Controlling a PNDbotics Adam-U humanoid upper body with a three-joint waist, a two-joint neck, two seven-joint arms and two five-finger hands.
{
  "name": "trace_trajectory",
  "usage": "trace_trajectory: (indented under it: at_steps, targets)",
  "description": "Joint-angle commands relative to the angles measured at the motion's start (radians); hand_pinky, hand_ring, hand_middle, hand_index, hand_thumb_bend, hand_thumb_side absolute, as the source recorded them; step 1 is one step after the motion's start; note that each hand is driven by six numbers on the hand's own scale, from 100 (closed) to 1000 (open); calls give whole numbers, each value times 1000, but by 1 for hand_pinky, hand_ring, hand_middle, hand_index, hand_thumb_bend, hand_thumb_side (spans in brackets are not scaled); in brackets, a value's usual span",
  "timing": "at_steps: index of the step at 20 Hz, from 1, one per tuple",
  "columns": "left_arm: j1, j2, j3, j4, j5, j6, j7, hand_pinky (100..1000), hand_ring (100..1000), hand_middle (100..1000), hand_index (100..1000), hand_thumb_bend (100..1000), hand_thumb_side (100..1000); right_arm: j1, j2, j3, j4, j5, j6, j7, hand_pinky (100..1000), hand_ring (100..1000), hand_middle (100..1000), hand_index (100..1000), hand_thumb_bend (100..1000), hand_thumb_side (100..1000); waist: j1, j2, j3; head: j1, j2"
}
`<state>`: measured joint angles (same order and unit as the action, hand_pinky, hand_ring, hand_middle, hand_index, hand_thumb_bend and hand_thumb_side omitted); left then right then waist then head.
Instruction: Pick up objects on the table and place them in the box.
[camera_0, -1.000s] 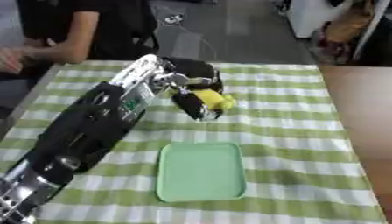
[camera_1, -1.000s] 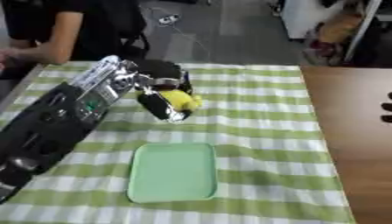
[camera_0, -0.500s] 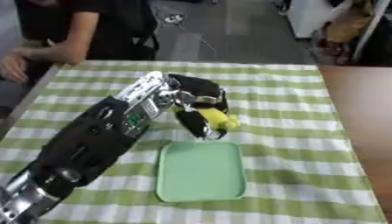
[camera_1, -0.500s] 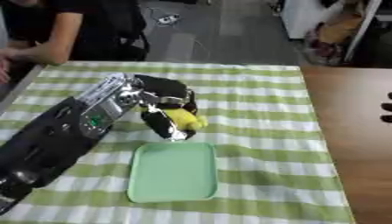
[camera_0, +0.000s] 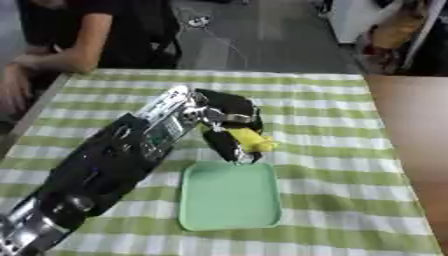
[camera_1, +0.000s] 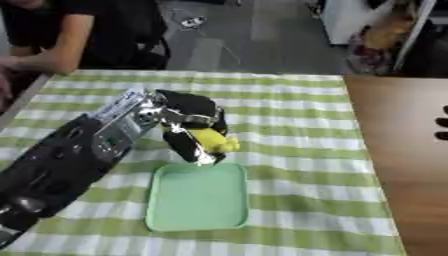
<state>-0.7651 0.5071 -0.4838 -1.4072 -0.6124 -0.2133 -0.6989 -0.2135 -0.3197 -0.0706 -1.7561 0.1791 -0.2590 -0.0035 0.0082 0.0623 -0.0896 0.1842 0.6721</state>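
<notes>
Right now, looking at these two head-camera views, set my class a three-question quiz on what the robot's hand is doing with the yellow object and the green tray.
1. True or false: the left hand has its fingers curled round the yellow object.
2. Multiple choice: where is the yellow object relative to the green tray? A) lying flat in the tray's middle; B) held at the tray's far edge; C) on the brown table at the right.
3. Fill in: the tablecloth is checked in white and ____.

Key: 1 true; 2 B; 3 green.
</notes>
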Motion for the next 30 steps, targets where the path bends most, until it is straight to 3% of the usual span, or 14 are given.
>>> trace_trajectory:
  at_steps: [1, 21, 23, 24, 25, 26, 27, 28, 29, 30]
  targets:
    - [-6, 7, -1, -22, 14, -1, -7, 100, 100, 100, 183, 100, 473, -6, -16, -6, -11, 0, 0, 2, 695, 757, 782, 898, 100, 788, -2, -14, 0, -4, -11]
    - [44, -7, -17, 1, 19, -7, -9, 100, 100, 100, 192, 100, 446, -10, -15, -4, -11, -1, -1, 4, 695, 757, 782, 898, 100, 788, -2, -13, -4, -4, -12]
    - [47, -5, -17, 1, 27, -9, -8, 100, 100, 166, 247, 100, 390, -10, -15, -4, -11, -1, -1, 5, 695, 757, 783, 898, 100, 788, -2, -13, -4, -3, -12]
    - [48, -3, -16, 1, 32, -10, -7, 100, 100, 149, 231, 100, 402, -10, -15, -4, -11, -1, -1, 4, 695, 757, 783, 898, 100, 788, -2, -13, -4, -3, -11]
    - [49, -2, -16, 1, 38, -11, -8, 100, 154, 291, 355, 100, 351, -9, -15, -4, -10, -1, -1, 4, 695, 757, 783, 898, 100, 788, -2, -13, -4, -3, -11]
    - [50, -1, -16, 2, 49, -13, -9, 100, 121, 265, 333, 100, 336, -9, -15, -4, -10, -1, -1, 5, 695, 757, 783, 898, 100, 788, -2, -14, -4, -4, -11]
    - [51, 0, -17, 1, 60, -16, -12, 223, 298, 411, 458, 100, 407, -9, -15, -4, -10, -1, -1, 5, 695, 757, 783, 898, 100, 788, -1, -14, -4, -4, -11]
    - [53, 1, -18, 1, 71, -20, -19, 241, 314, 425, 469, 100, 413, -10, -15, -4, -10, 0, -1, 5, 695, 757, 783, 898, 100, 788, -1, -14, -4, -4, -11]
    - [54, 2, -19, 1, 79, -23, -27, 377, 447, 531, 584, 100, 463, -10, -15, -4, -10, 0, -1, 5, 695, 756, 783, 898, 100, 788, -1, -14, -5, -4, -11]
    - [55, 3, -18, 1, 83, -25, -37, 336, 409, 503, 549, 100, 447, -10, -15, -4, -10, 0, -1, 5, 695, 756, 783, 898, 100, 788, -1, -14, -5, -4, -11]
